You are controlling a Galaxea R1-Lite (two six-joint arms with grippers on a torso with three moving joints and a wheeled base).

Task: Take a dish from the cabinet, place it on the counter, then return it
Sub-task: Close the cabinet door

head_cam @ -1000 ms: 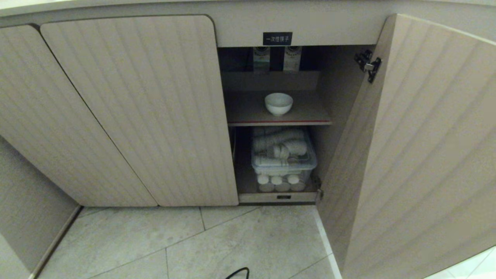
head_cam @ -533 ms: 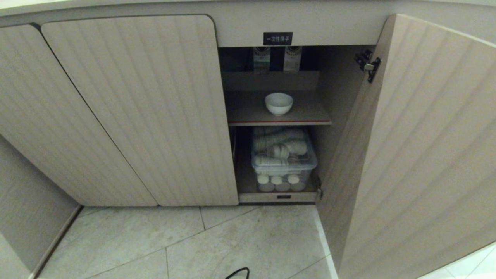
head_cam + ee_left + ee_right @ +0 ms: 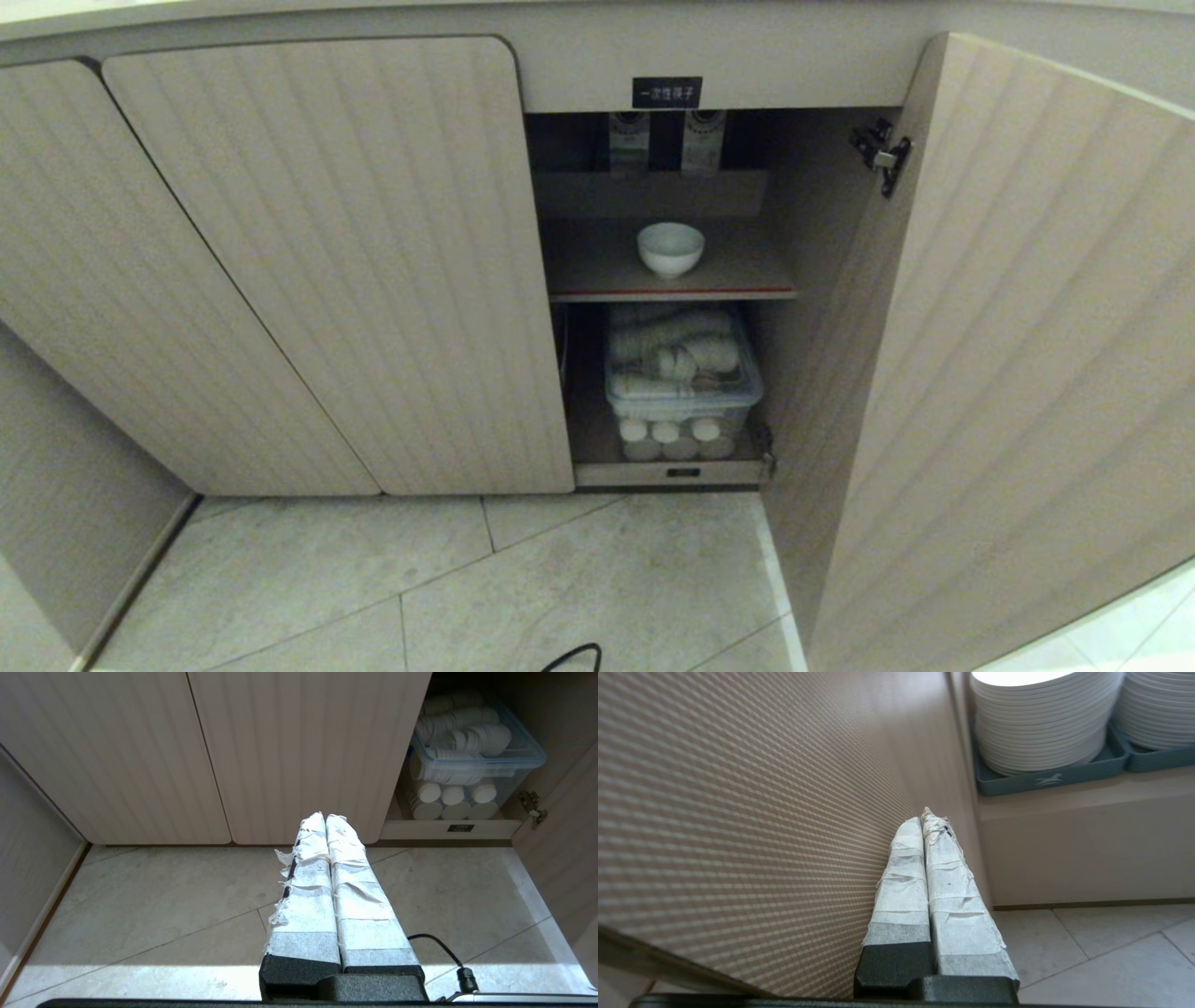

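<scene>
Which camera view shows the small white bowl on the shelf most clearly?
The head view shows it best: the white bowl sits upright on the red-edged shelf inside the open cabinet, fully visible. The left wrist view shows only the lower compartment with the plastic box, no bowl. The right wrist view shows the open door and stacked plates, no bowl.

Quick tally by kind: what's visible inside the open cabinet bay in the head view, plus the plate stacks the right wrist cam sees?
Small white bowl on the upper shelf: 1
Clear lidded storage bin on the bottom shelf: 1
Silver packets at the top back: 2
Stacks of white plates on blue trays: 2
Total: 6
</scene>
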